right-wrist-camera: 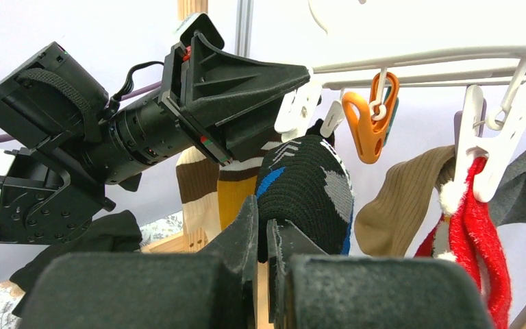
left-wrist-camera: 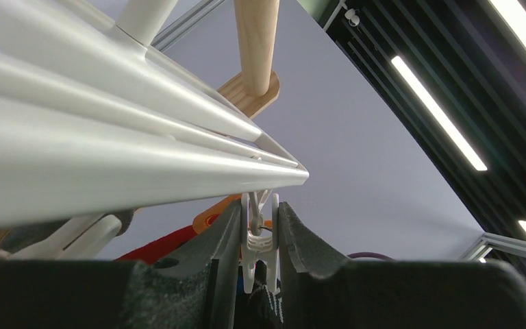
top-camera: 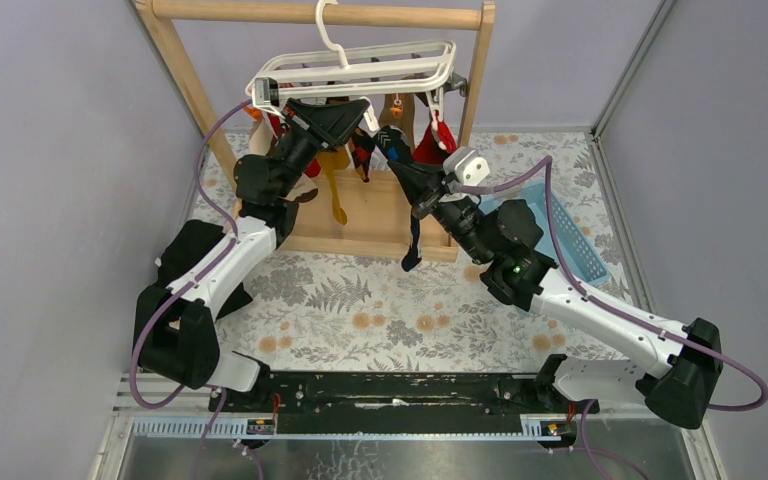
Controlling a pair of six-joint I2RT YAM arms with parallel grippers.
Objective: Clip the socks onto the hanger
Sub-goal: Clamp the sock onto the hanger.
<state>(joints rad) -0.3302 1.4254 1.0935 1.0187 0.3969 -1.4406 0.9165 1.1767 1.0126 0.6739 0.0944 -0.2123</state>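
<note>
The black sock (right-wrist-camera: pixel 308 185) reaches up just beneath the hanger (top-camera: pixel 360 62), one end pinched in the right tool (right-wrist-camera: pixel 263 223), whose fingers are almost fully closed on the fabric, while its length dangles down below the hanger. At the hanger's near edge the left tool (left-wrist-camera: pixel 259 226) is narrowed onto a white clip (left-wrist-camera: pixel 258 250), fingers pressing both its sides. Also under the hanger hang an orange clip (right-wrist-camera: pixel 370 127), a red sock (right-wrist-camera: pixel 479 226) pinned in another clip, a mustard sock (right-wrist-camera: pixel 236 199) and a striped sock (right-wrist-camera: pixel 197 181). The hanger hooks over the wooden rack (top-camera: pixel 320 13), which stands on the table (top-camera: pixel 360 300).
</note>
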